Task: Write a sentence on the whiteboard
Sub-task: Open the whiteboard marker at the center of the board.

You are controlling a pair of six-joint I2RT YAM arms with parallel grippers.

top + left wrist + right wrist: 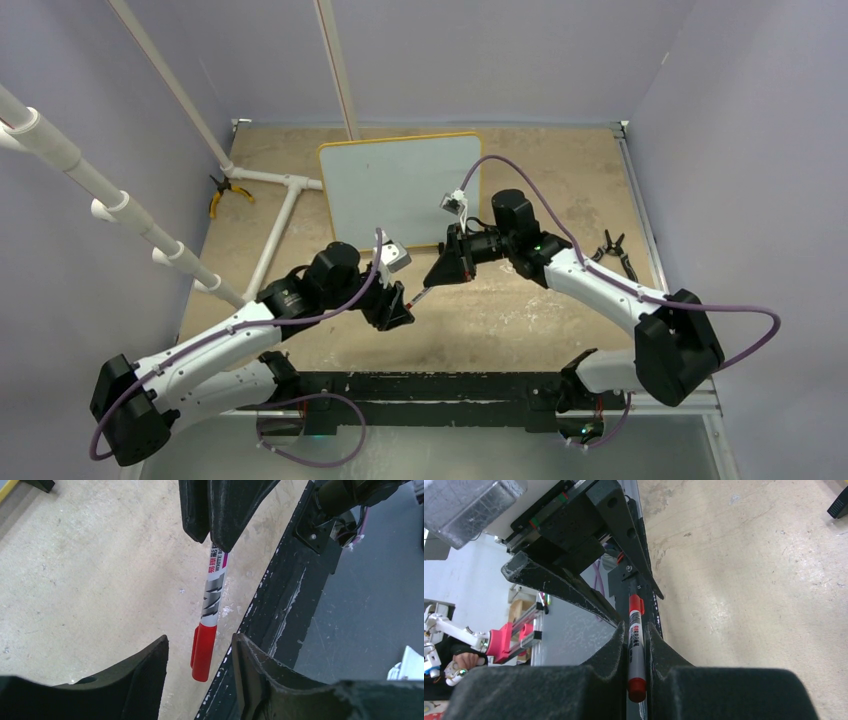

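The whiteboard point(390, 185), white with a yellow frame, lies at the back of the table. Its face looks blank and the sentence is not in view. A marker point(420, 293) with a red cap point(204, 652) hangs between the two arms, above the table's near part. My right gripper point(636, 630) is shut on the marker's barrel point(635, 645), near its red tail end. My left gripper point(200, 640) is open, one finger on each side of the capped end and neither touching it. The right fingers point(220, 510) pinch the barrel from above in the left wrist view.
White pipes point(270, 200) and yellow-handled pliers point(225, 195) lie at the left. A small black tool point(612, 250) sits at the right. A black rail point(450, 385) runs along the near edge, well clear of the marker.
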